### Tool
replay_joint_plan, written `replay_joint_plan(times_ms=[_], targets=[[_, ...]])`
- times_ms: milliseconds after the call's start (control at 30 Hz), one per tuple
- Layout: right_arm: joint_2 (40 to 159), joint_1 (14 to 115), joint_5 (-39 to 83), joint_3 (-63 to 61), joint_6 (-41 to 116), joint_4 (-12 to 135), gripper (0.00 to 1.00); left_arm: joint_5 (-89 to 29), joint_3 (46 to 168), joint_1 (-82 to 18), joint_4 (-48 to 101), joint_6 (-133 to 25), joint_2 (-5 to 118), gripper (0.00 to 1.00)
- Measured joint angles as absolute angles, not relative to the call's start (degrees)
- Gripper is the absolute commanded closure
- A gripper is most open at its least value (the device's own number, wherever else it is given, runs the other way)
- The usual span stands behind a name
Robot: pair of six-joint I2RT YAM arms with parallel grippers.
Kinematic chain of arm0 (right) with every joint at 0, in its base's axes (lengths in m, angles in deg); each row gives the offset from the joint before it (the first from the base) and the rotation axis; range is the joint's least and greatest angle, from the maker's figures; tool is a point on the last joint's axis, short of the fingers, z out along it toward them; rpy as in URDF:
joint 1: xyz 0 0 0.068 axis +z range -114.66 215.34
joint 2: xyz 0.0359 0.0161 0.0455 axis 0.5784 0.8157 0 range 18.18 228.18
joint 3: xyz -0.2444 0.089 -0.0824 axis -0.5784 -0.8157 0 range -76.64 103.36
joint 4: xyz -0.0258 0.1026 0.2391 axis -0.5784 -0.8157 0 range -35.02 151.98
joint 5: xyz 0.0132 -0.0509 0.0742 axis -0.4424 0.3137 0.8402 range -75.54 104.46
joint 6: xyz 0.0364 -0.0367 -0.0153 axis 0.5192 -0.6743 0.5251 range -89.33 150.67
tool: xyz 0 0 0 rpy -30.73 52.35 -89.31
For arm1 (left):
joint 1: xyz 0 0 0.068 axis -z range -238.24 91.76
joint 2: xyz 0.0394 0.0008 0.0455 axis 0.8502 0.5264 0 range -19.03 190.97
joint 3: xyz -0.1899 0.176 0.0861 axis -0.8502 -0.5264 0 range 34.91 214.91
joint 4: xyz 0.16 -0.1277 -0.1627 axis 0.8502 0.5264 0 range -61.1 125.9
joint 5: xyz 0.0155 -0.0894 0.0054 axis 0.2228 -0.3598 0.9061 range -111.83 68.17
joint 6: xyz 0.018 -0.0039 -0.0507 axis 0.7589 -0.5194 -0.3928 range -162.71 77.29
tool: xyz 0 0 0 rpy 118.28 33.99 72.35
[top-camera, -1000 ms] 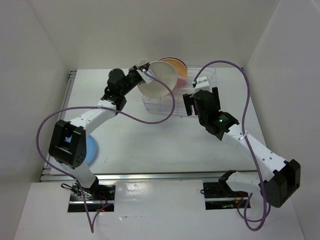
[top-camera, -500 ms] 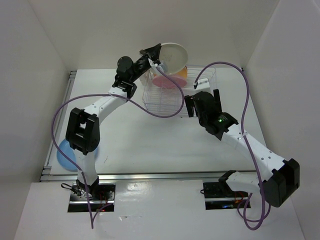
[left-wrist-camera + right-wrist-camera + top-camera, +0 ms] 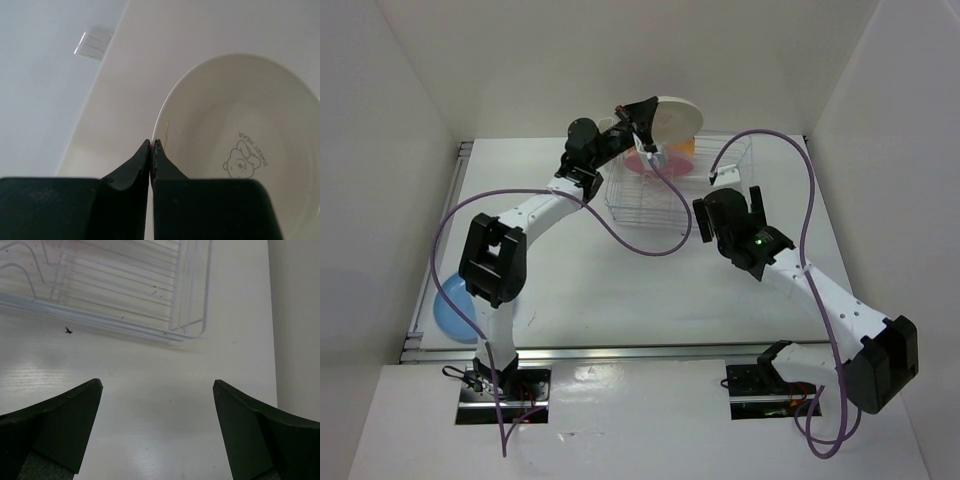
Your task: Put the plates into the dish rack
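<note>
Two plates, pink (image 3: 642,165) and orange (image 3: 682,147), stand in the rack (image 3: 645,205) toward its far end. My left gripper (image 3: 151,142) pinches the rim of the cream plate (image 3: 240,150), jaws almost closed on it, and holds it tilted above the rack's far end.

Recommended procedure:
1. Turn the plate upright.
2. Align it with a free slot beside the pink plate.
3. Lower it between the wires.
4. Release.

Obstructions: the pink plate and my purple cable (image 3: 650,252), which loops across the rack.

My right gripper (image 3: 157,385) hovers wide and empty off the rack's near right corner. One blue plate (image 3: 448,310) lies at the table's (image 3: 620,290) near left corner.
</note>
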State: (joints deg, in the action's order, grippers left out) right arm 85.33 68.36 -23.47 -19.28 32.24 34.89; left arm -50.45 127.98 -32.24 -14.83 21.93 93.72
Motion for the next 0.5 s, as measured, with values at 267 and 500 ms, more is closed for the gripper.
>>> replay_joint_plan(times_ms=[267,500], targets=[[88.20,68.29,-22.71,-20.00,32.78,34.72,0.00,-50.41,128.00,-32.17,-14.85,24.53,95.21,1.00],[89.03,68.29,-20.89,-20.00,33.83,34.89,0.00,-50.21,128.03,-32.22,-15.72,24.66,95.08,1.00]])
